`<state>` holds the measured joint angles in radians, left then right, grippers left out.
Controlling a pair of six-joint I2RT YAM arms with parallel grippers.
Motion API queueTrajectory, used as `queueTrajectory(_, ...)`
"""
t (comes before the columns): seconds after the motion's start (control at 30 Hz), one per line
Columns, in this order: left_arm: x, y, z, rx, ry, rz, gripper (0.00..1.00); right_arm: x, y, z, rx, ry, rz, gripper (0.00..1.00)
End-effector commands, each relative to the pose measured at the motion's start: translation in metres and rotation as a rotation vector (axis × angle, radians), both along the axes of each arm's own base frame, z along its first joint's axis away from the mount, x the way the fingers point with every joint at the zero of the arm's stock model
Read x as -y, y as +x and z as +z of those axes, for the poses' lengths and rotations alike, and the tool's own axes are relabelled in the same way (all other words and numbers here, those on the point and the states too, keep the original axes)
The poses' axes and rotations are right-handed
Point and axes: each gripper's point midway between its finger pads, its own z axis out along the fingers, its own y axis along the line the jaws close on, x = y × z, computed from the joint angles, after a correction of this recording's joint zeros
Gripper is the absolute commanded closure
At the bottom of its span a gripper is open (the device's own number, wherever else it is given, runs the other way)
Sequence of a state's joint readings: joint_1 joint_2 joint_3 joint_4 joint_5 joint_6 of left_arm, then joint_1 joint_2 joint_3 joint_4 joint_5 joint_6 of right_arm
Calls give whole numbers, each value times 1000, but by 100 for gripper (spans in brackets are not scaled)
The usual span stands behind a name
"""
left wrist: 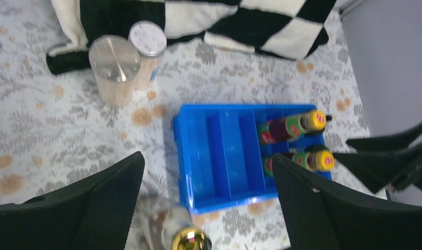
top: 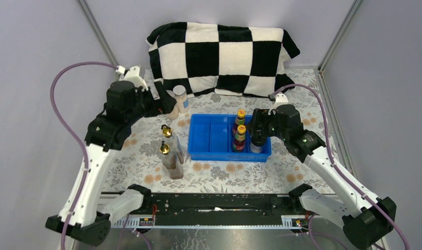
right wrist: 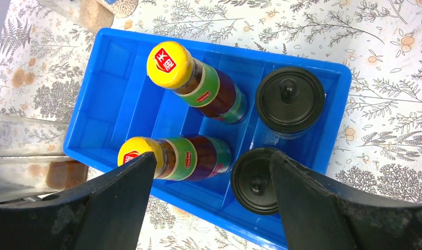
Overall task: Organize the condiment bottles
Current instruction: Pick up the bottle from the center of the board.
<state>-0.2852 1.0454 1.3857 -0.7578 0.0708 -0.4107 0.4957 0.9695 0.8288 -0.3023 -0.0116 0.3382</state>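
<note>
Sauces and shakers stand in the tray; gold bottles and jars stand outside, to its left. Left gripper and right gripper gape empty; next, likely, the left must grasp a gold bottle.

Light is bright, soft and even in all views; the tray throws only a faint shadow. The left wrist view is a little smeared, most of all the gold cap at its bottom edge, and a jar lid shines pale. The right wrist view is sharp, with mild gleam on the yellow caps, though its fingers look dark.
</note>
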Motion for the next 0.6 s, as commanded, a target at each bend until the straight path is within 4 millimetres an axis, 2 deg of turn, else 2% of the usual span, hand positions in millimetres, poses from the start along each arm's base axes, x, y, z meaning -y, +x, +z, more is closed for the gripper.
queueTrajectory(0.0, 0, -48, -46, -188, 19, -25, 5, -7, -2, 10, 11, 31, 26, 12)
queueTrajectory(0.17, -2, -81, -78, -280, 29, -33, 8, -7, -6, 10, 3, 42, 29, 13)
queueTrajectory(0.3, -5, -98, -95, -330, 52, -38, 8, -7, -11, 8, -6, 52, 34, 13)
queueTrajectory(0.47, -4, -102, -110, -367, 76, -45, 8, -8, -14, 1, -21, 60, 35, 13)
queueTrajectory(0.57, -4, -98, -115, -367, 96, -42, 9, -8, -15, -1, -23, 63, 32, 13)
